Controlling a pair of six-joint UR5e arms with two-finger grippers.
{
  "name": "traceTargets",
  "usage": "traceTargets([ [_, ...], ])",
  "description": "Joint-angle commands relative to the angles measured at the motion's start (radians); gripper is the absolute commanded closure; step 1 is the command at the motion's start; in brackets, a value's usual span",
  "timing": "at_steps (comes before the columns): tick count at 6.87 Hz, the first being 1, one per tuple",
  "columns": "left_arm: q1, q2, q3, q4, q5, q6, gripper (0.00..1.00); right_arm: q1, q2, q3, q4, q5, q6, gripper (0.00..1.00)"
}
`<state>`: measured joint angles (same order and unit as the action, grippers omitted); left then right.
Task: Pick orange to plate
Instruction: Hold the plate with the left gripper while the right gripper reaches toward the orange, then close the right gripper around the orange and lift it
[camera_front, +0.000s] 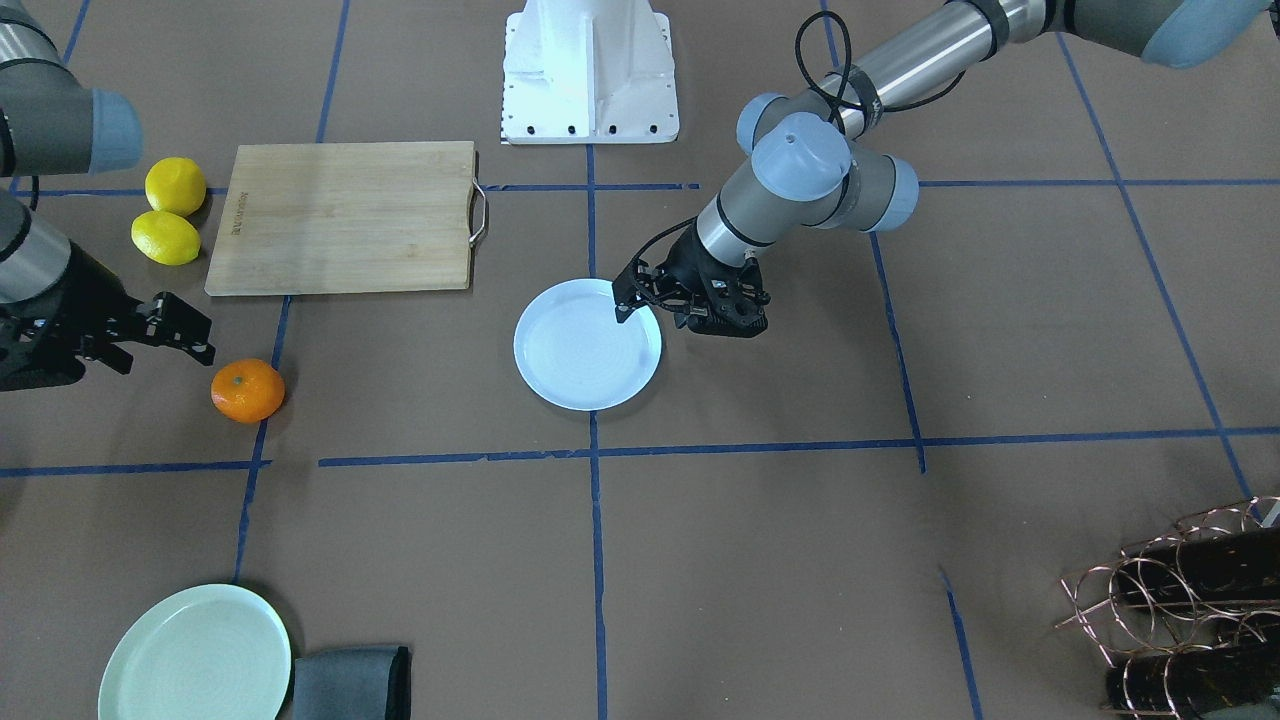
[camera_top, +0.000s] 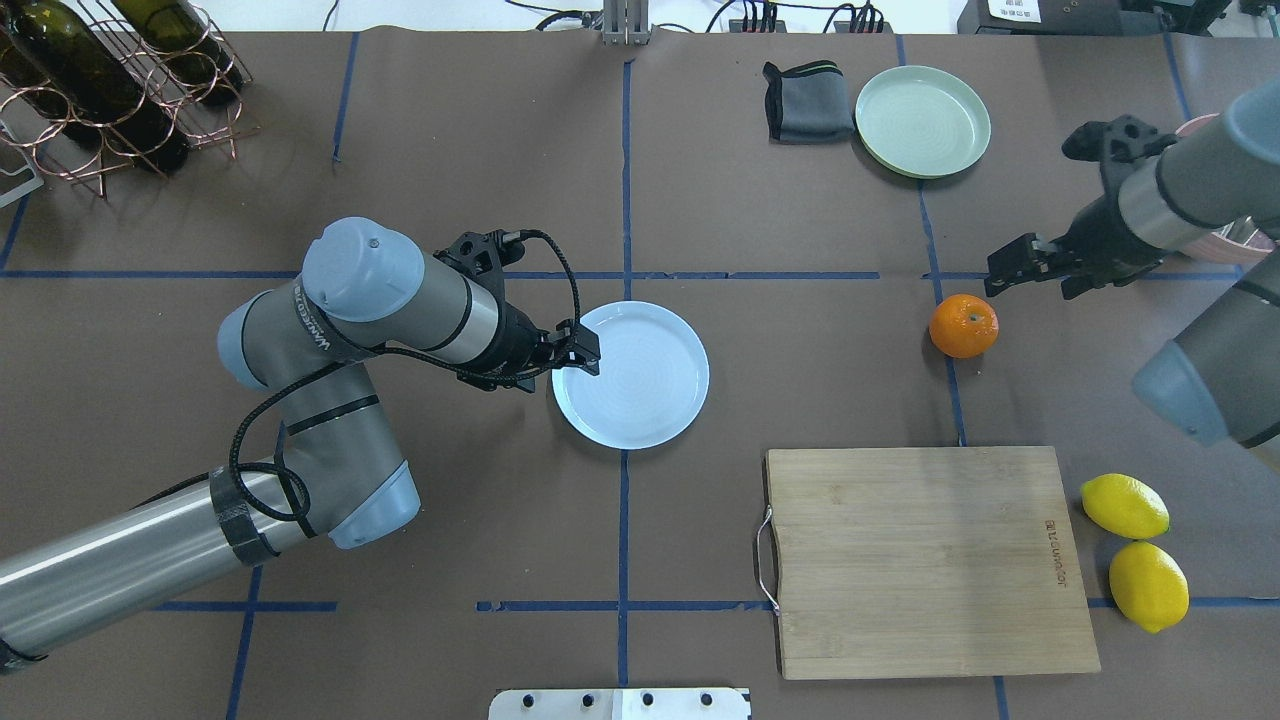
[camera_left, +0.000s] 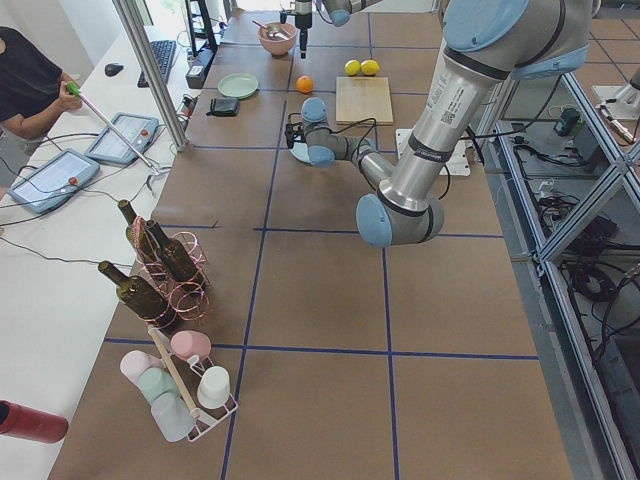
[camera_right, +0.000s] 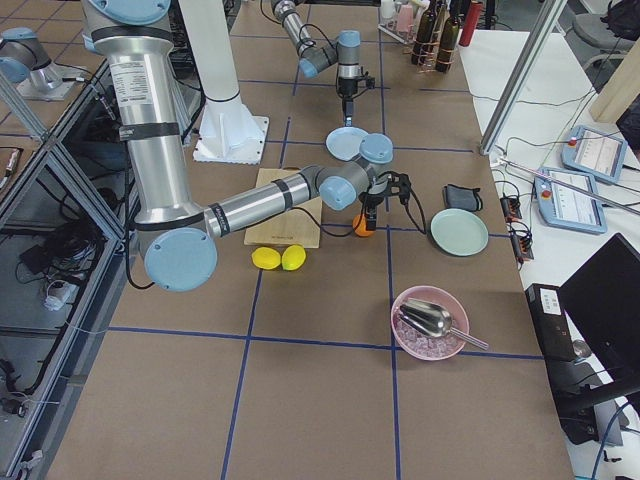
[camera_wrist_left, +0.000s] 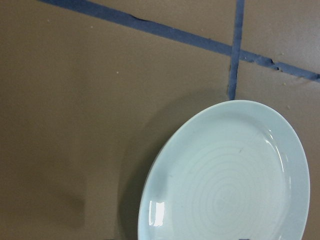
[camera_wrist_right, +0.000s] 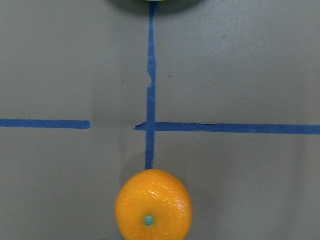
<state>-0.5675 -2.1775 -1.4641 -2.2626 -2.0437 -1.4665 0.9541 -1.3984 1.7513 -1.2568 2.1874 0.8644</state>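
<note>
Gripper (camera_top: 1005, 272) of right arm near orange (camera_top: 964, 326)

Orange (camera_top: 963, 325) (stem up) well off plate (camera_top: 650, 385)

A brown covering lay over the table (camera_front: 1050, 330), divided into large squares by blue tape lines (camera_front: 760, 447). An aluminium post (camera_left: 152, 75) rose at its edge, beside a white side bench (camera_left: 60, 240) bearing tablets (camera_left: 50, 180) and a keyboard (camera_left: 160, 55). On the other side, cables (camera_left: 600, 285) lay on the grey floor (camera_left: 610, 400). The light was even and the shadows soft.
</note>
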Motion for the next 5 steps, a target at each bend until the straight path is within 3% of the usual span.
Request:
traceTargets([
  [1, 0.0, 0.007, -0.001, 0.0, 0.0, 0.0, 0.11, -0.108, 0.015, 0.008, 0.0, -0.128, 0.071, 0.0],
  [5, 0.0, 0.015, -0.015, 0.0, 0.0, 0.0, 0.0, -0.173, 0.013, -0.018, 0.0, -0.251, 0.07, 0.0],
])
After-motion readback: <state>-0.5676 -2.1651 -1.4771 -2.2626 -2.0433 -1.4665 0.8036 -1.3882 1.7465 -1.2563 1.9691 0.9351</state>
